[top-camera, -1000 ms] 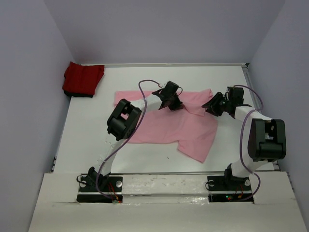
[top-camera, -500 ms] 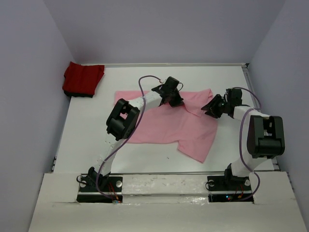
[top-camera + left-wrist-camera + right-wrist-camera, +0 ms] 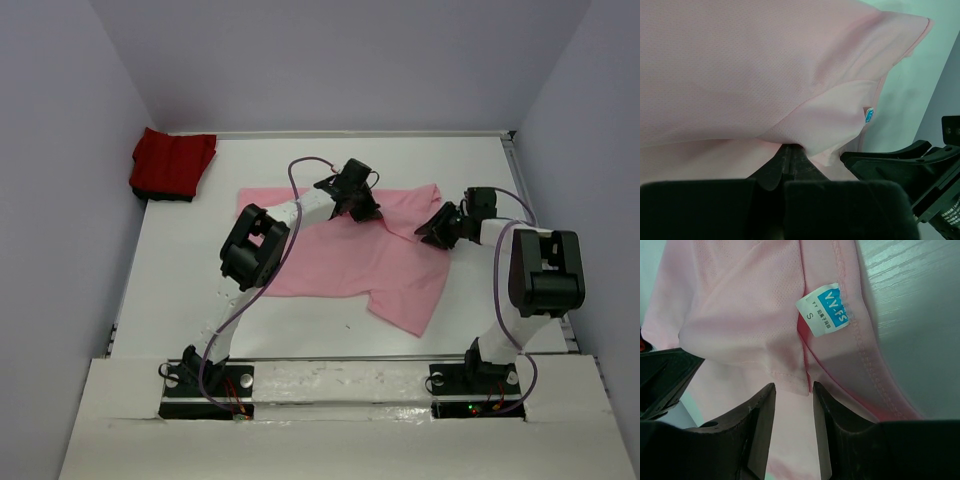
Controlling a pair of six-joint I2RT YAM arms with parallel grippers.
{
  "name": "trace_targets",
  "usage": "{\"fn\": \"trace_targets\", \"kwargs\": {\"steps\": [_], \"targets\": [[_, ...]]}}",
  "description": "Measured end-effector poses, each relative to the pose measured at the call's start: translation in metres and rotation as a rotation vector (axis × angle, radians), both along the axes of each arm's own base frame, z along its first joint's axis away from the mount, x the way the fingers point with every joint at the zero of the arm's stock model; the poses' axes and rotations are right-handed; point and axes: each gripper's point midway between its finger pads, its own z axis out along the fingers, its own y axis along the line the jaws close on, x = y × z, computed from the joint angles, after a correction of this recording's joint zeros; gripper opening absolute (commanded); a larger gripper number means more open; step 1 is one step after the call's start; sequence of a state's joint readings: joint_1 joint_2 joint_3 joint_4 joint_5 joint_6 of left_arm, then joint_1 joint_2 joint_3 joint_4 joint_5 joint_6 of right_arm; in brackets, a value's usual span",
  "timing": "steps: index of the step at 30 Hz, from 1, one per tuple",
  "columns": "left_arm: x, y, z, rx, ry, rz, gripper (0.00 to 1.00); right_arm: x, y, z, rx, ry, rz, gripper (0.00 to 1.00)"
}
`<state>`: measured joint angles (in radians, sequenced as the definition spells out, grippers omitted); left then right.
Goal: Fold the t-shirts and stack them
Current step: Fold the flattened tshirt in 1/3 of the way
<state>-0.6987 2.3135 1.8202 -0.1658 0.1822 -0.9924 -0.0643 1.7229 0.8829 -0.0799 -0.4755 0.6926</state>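
From above, the pink t-shirt (image 3: 340, 265) is lying spread across the middle of the white table (image 3: 180, 260), while the red t-shirt (image 3: 172, 163) is sitting folded at the far left corner. The left gripper (image 3: 362, 208) is touching a folded-over part of the pink t-shirt, and the right gripper (image 3: 432, 228) is at its collar. The left wrist view is showing the left jaws pressed together, pinching pink cloth. The right wrist view is showing the right fingers (image 3: 760, 415) spread around a collar hem, below a blue-and-white size label (image 3: 826, 309).

This is a robotics lab cell. Plain lilac walls (image 3: 340, 60) box in a flat white table (image 3: 180, 270). Two black-and-white robot arms (image 3: 255, 250) stand bolted at its near edge.
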Motion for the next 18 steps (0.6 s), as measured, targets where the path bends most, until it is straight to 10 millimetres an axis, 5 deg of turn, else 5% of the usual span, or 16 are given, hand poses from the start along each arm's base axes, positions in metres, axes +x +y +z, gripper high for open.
{"fn": "trace_targets", "kwargs": {"steps": [14, 18], "targets": [[-0.0003, 0.0, -0.0001, 0.0, 0.001, -0.001, 0.0, -0.003, 0.004, -0.0072, 0.03, 0.018, 0.0, 0.39], [-0.0006, 0.0002, -0.0004, 0.001, 0.003, -0.001, 0.0, -0.0028, 0.0046, -0.0075, 0.033, 0.02, -0.003, 0.28]]}}
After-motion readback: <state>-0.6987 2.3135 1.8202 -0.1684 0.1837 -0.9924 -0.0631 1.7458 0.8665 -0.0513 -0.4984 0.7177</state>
